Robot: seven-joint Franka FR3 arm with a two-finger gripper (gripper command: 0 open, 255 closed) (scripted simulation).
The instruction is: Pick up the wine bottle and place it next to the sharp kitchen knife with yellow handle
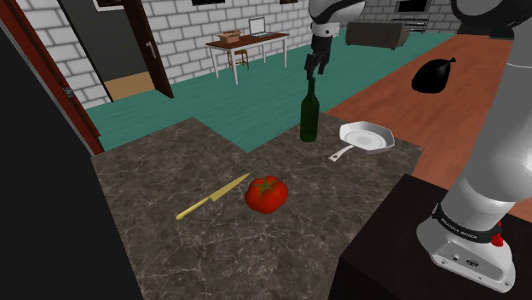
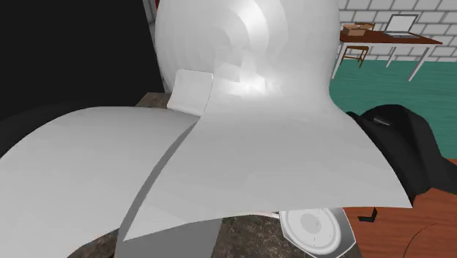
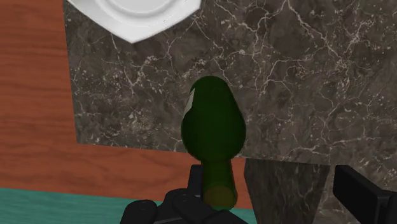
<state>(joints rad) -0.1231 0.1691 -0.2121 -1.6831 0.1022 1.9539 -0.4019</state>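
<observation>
Counter (image 1: 162, 166), wine bottle (image 1: 309, 115) near edge

We see the dark green wine bottle (image 1: 309, 115) standing upright near the far edge of the dark marbled counter (image 1: 153, 170). The black hand (image 1: 314, 75) is directly above it, fingertips down at the bottle's mouth. Just beside the bottle, toward the shoulder view's right, lies a white pan (image 1: 368, 136), its handle angled toward us. Nearer us, a red tomato (image 1: 266, 193) sits close to the tip of the yellowish knife (image 1: 213, 198), well apart from the bottle. A black bag (image 1: 433, 75) lies on the reddish floor (image 1: 384, 89) beyond the counter.
</observation>
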